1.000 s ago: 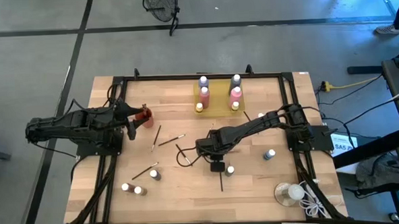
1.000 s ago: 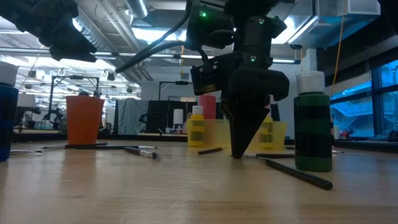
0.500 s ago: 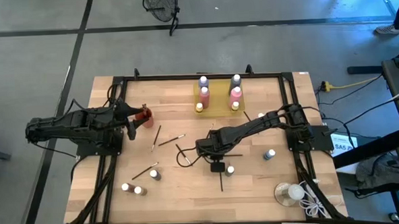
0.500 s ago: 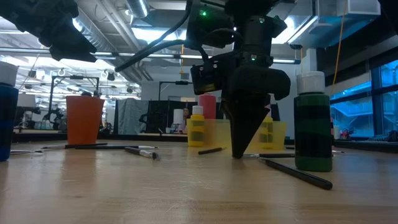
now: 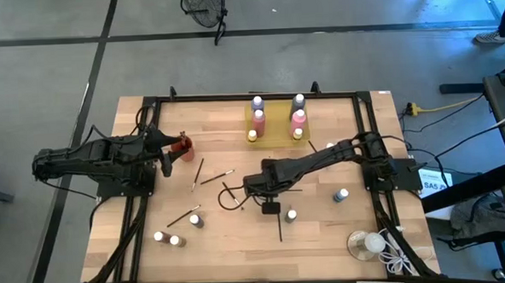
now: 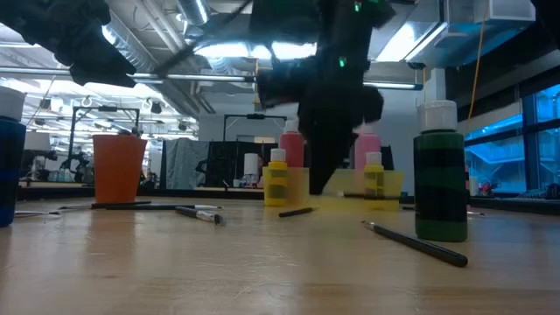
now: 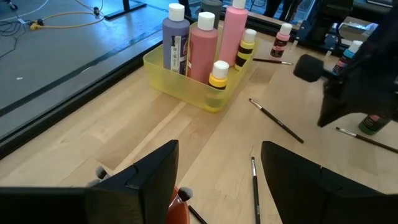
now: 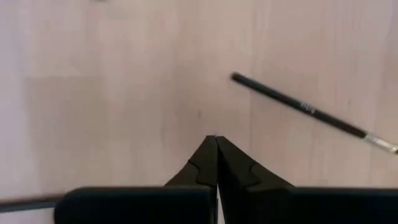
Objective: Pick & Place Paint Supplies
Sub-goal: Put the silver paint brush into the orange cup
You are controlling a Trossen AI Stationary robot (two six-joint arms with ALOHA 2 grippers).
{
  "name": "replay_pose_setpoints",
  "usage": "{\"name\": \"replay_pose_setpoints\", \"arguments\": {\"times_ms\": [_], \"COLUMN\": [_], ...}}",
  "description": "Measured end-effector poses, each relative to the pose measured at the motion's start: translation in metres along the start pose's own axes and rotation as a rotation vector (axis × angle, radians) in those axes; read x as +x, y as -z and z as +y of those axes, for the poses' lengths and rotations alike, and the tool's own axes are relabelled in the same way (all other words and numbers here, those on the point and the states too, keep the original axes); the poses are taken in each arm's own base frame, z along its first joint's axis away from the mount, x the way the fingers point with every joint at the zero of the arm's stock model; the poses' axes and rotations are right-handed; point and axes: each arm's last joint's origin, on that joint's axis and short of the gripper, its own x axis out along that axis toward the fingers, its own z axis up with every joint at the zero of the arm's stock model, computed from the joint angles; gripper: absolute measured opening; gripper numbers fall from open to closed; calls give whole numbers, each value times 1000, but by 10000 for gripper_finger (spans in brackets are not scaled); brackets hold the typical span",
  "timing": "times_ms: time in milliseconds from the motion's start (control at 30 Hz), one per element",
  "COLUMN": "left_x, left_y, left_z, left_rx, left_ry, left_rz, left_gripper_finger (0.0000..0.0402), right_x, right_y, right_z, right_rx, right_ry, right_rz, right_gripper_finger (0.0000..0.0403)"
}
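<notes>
Care was needed: the right tool, pinched shut on a thin brush, should stay shut and carry it to the cup; left tool waited wide.

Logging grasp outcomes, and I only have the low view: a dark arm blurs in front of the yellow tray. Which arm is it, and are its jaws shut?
Observer: The high view shows it is the right gripper. Its wrist view shows the jaws shut.
Operator: Shut on a brush?
Observer: Yes, one is held between the tips. Another paintbrush lies apart on the wood beyond them.
Operator: And the left arm?
Observer: The left gripper waits by the red cup, jaws open.
</notes>
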Motion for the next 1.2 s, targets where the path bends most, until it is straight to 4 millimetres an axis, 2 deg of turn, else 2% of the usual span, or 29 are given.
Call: {"name": "replay_pose_setpoints", "arguments": {"times_ms": [167,333,500,667,833,1033,1200], "left_x": [0,0,-1,-6,-12,-17,-14], "left_y": [0,-3,-9,-23,-40,-53,-58], "left_z": [0,-1,-9,-17,-21,-24,-26], "left_rx": [0,18,91,109,74,43,36], "left_ry": [0,29,219,412,481,511,516], "left_rz": [-1,-20,-60,-186,-361,-501,-532], "left_gripper_finger": [226,226,226,226,226,226,226], "right_x": [-27,-65,-114,-169,-214,-237,-244], "right_y": [-12,-28,-51,-69,-82,-96,-100], "right_z": [-1,-6,-15,-18,-21,-20,-22], "right_rx": [-15,-36,1,67,131,99,88], "right_ry": [32,160,226,213,170,158,168], "right_rz": [-13,-78,-262,-504,-751,-999,-1073], "right_gripper_finger": [0,0,0,0,0,0,0]}}
